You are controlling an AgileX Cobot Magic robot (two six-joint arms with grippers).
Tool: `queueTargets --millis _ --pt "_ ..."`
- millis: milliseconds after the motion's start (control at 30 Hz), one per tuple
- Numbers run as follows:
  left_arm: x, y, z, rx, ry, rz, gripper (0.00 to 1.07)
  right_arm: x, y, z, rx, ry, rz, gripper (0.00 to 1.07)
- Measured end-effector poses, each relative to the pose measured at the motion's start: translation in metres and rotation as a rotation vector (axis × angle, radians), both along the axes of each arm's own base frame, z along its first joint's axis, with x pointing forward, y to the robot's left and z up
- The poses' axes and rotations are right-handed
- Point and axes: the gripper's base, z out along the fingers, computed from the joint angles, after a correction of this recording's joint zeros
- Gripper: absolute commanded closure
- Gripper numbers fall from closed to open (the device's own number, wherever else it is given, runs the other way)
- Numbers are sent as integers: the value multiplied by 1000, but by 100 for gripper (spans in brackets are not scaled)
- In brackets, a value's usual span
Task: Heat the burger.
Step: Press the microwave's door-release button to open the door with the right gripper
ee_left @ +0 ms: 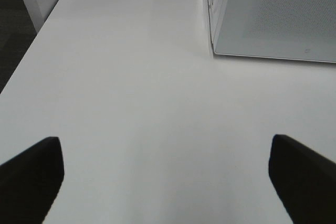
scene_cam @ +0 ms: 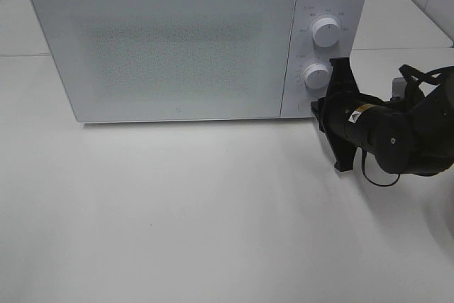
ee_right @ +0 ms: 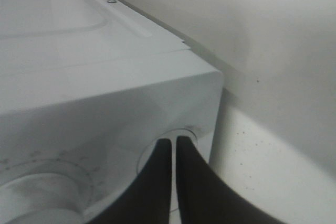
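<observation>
The burger is out of view. A white microwave [scene_cam: 177, 40] stands at the back of the table with its door closed and two round knobs, upper [scene_cam: 326, 32] and lower [scene_cam: 316, 75], on its right panel. My right gripper [scene_cam: 317, 108] is shut with nothing in it. Its tips press against the panel at the edge of the lower knob. In the right wrist view the shut fingertips [ee_right: 170, 145] sit at the edge of a dial [ee_right: 181, 132]. My left gripper [ee_left: 165, 153] is open and empty over bare table, left of the microwave [ee_left: 273, 14].
The white table [scene_cam: 213, 211] stretches in front of the microwave. Its left edge [ee_left: 31, 51] drops to a dark floor. The black right arm [scene_cam: 397, 133] fills the space right of the control panel. A wall stands close behind the microwave.
</observation>
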Motion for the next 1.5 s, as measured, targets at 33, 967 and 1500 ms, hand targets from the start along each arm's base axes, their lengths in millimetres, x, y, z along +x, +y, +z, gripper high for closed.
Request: queueTargets --millis 33,967,1500 --pt "0 0 0 0 0 0 9 0 0 -2 6 5 -3 107" --pt "0 0 0 0 0 0 9 13 6 -13 -3 -43 8 107" --pt "0 0 0 0 0 0 9 14 8 -10 -50 -130 -7 107"
